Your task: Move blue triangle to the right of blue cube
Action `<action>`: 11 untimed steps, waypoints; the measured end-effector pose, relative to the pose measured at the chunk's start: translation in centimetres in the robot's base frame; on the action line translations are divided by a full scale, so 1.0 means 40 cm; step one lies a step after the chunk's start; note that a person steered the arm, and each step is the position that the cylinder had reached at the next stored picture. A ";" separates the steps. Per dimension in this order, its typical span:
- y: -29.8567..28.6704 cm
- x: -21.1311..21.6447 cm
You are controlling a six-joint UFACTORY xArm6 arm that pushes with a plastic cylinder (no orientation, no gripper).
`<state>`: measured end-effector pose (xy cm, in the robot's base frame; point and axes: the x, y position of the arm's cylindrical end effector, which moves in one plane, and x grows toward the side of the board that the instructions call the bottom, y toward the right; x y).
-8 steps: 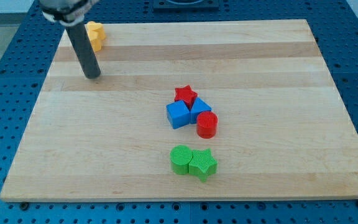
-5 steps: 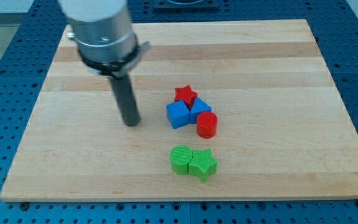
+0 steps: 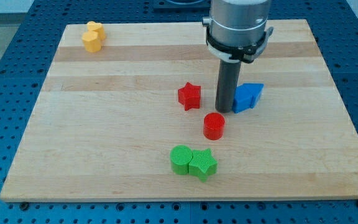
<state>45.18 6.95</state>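
Note:
Two blue blocks sit pressed together right of the board's middle. The nearer, left one looks like the blue cube (image 3: 243, 101). The piece behind it on the right looks like the blue triangle (image 3: 257, 91), though their shapes are partly merged. My tip (image 3: 225, 111) rests on the board against the left side of this blue pair. The rod hides part of the cube's left face.
A red star (image 3: 189, 96) lies just left of the rod. A red cylinder (image 3: 214, 126) lies below my tip. A green cylinder (image 3: 180, 159) and green star (image 3: 202, 164) touch near the view's bottom. A yellow block (image 3: 92, 36) sits at the top left of the wooden board (image 3: 73, 143).
My tip swept from the top left across to the right. The two blue blocks were pushed right, away from the red star and red cylinder, which shifted slightly.

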 end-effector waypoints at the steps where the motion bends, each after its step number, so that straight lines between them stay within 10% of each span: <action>1: -0.035 -0.011; 8: -0.244 -0.073; 11: -0.242 0.127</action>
<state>50.28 -2.72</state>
